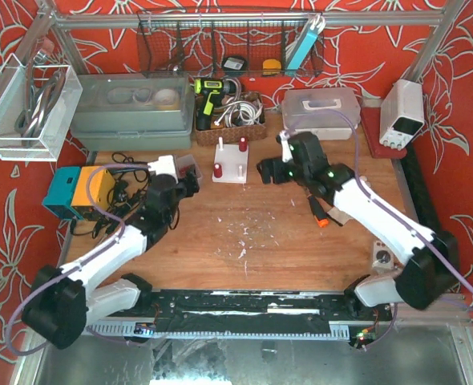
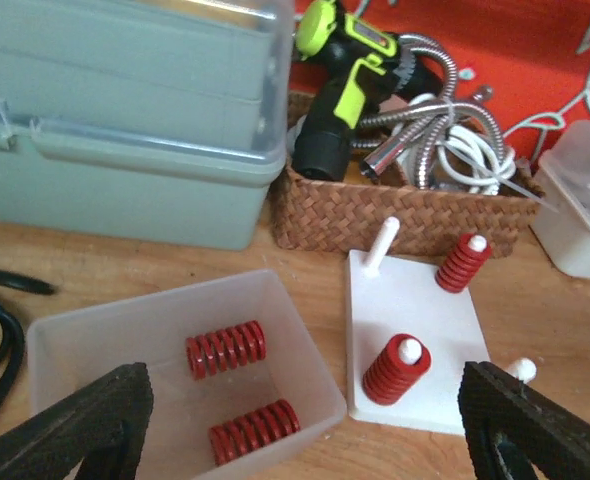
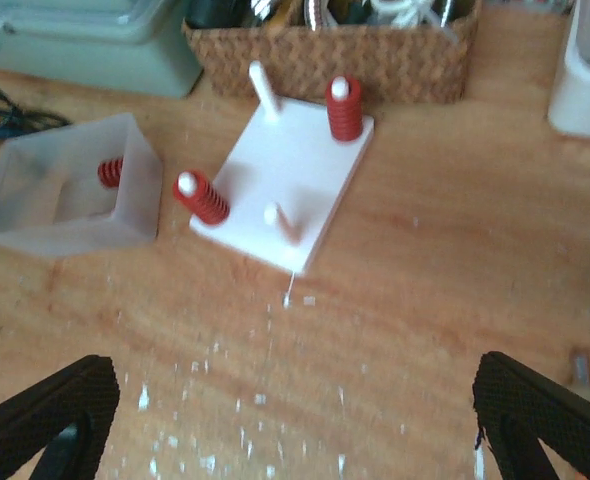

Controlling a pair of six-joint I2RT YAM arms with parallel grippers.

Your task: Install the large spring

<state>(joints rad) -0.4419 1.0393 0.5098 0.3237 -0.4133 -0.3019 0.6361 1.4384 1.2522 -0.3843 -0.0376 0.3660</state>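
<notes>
Red coils mark the job in the top view. The large spring [image 1: 217,170] sits on the white peg plate [image 1: 231,163], at the corner nearest my left gripper [image 1: 187,178]. My right gripper [image 1: 272,157] hangs just off the plate's opposite edge. Only this view shows both my arms flanking the plate, and it is too small to show how my jaws stand.

From my left wrist, both black fingers [image 2: 75,430] are spread wide at the bottom corners with nothing between them. The large spring is just ahead and to the right, upright on its peg, long axis vertical, the white peg tip poking out of its top. A slimmer spring [image 2: 463,263] stands farther ahead on the back peg. Directly ahead is a clear bin [image 2: 165,300] holding two spare springs [image 2: 225,350] lying flat, axes running left to right. No other view shows both of these.

From my right wrist, my fingers [image 3: 45,420] are also spread wide and hold nothing. The large spring is well ahead and to the left, leaning left in this view. Here I can see a bare peg [image 3: 285,222] nearest me, tilted.
</notes>
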